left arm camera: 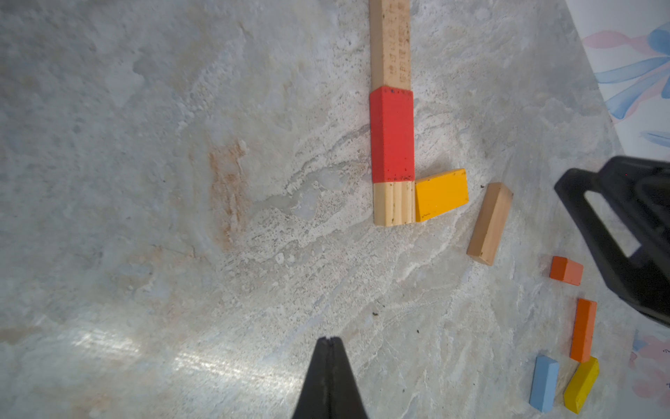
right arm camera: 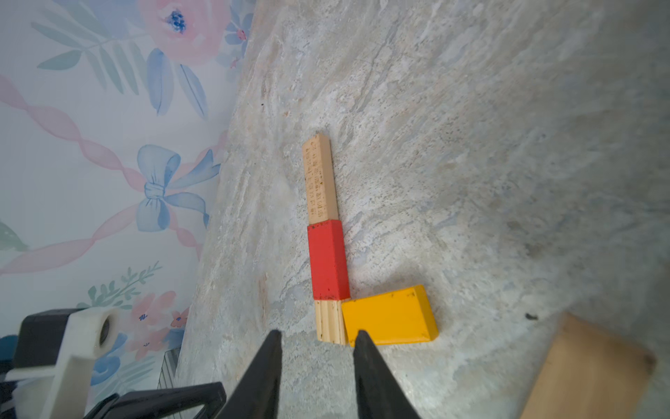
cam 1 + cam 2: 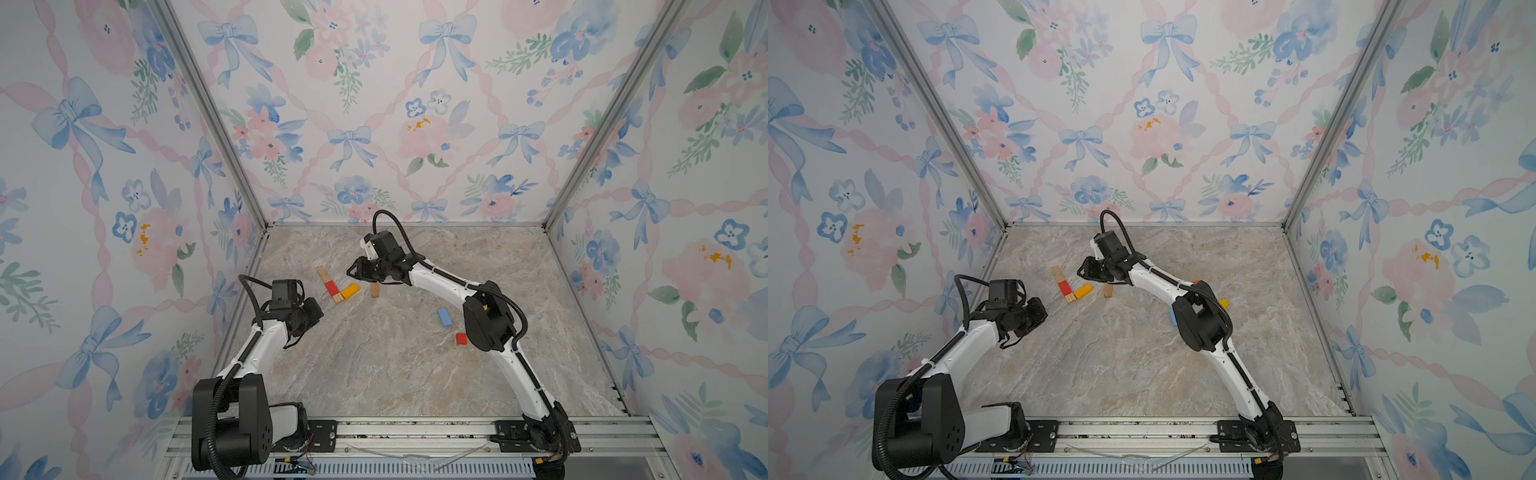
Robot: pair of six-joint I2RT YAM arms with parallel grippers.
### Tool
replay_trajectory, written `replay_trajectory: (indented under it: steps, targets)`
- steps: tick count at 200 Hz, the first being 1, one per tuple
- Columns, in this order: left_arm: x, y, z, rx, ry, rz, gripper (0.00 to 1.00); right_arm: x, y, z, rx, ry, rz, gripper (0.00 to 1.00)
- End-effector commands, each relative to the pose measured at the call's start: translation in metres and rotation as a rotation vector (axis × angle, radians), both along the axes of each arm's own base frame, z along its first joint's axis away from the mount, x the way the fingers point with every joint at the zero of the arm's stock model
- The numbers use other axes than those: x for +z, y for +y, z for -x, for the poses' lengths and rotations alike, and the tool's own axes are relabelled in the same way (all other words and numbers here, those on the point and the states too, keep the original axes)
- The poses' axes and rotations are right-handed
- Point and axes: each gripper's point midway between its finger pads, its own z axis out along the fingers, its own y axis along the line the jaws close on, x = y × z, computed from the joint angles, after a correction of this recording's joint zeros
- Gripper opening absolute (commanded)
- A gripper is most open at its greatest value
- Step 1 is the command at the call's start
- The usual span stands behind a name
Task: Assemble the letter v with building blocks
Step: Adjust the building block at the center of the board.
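- Marble-patterned tabletop (image 3: 395,374) between flowered wallpaper walls holds the work. Places below are given from the red rectangular wooden block (image 3: 331,287).
- Left gripper (image 1: 328,341): its tips are pressed together on nothing, and it hangs well apart from the red block, to its near left.
- First stroke, laid: a long natural-wood bar (image 3: 322,273) touches the red block's far end. A small grooved natural-wood square (image 1: 394,203) touches its near end, all in one line.
- Second stroke, begun: an amber-yellow wooden block (image 3: 350,291) lies just right of the red block, butted against the square.
- Right gripper (image 2: 315,335): its jaws are apart and empty, hovering near that corner.
- Further right of the red block a short tan wooden bar (image 3: 375,289) lies loose. A light blue wooden block (image 3: 444,317) is well apart.
- Likely next: grasp the tan bar and lay it end to end beyond the amber block, keeping the slant and not nudging the laid pieces.
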Motion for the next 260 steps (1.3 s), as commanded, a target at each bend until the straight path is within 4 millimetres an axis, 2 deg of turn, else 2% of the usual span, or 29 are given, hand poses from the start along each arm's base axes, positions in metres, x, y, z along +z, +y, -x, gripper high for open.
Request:
replay_trajectory:
  steps: [1, 80, 175, 216, 260]
  targets:
    - [0.0, -0.002, 0.005, 0.011, -0.001, 0.027, 0.0, -0.033, -0.013, -0.002, 0.003, 0.022, 0.138, 0.43]
    - [0.0, -0.002, 0.005, 0.01, -0.002, 0.029, 0.0, -0.065, -0.02, -0.013, -0.013, 0.023, 0.204, 0.53]
    - [-0.001, -0.002, 0.005, 0.01, 0.001, 0.031, 0.0, -0.074, -0.013, -0.013, -0.025, 0.064, 0.159, 0.57]
    - [0.0, -0.003, 0.005, 0.009, -0.001, 0.032, 0.0, -0.076, -0.01, -0.011, -0.023, 0.08, 0.149, 0.57]
    - [0.0, -0.003, 0.005, 0.008, 0.002, 0.033, 0.0, -0.075, -0.011, -0.009, -0.021, 0.082, 0.155, 0.47]
